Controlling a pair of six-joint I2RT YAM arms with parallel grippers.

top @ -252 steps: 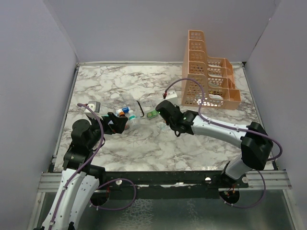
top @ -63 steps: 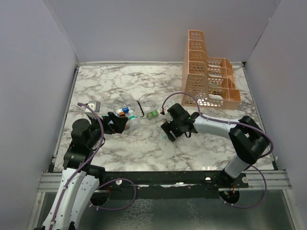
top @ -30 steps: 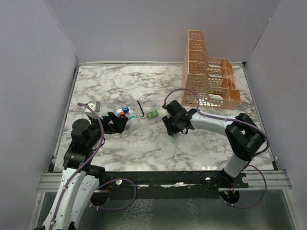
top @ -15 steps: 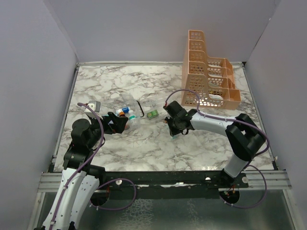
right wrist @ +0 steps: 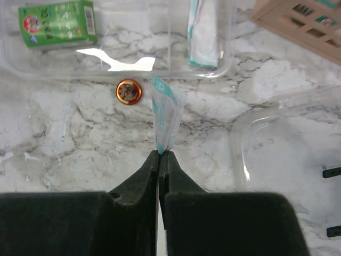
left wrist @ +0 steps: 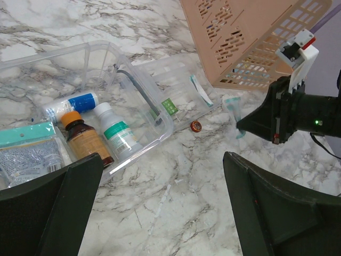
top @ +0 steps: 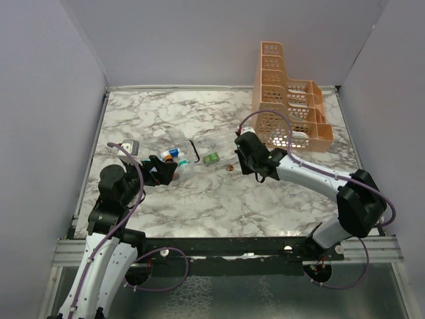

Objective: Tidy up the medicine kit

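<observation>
My right gripper (right wrist: 161, 156) is shut on the bottom edge of a white-and-teal sachet (right wrist: 167, 118) and holds it upright above the marble. The sachet does not show in the top view (top: 242, 151). A small copper round tin (right wrist: 128, 91) lies on the table just left of the sachet. The clear plastic kit box (left wrist: 90, 50) holds a bandage roll (left wrist: 72, 104), a brown bottle (left wrist: 85, 141) and a white bottle (left wrist: 120, 136); a green box (left wrist: 170, 105) and another sachet (right wrist: 202, 32) lie in a separate clear tray beside it. My left gripper (left wrist: 165, 213) is open and empty, hovering near the box's front.
A peach plastic rack (top: 285, 113) stands at the back right. A clear lid (right wrist: 293, 144) lies right of the held sachet. A gauze pack (left wrist: 26, 149) sits at the box's left end. A thin dark handle is on the box's right end.
My right gripper has closed on the sachet on the table, lifted it and moved back and to the right. The copper tin is now uncovered. The left arm has not moved.
</observation>
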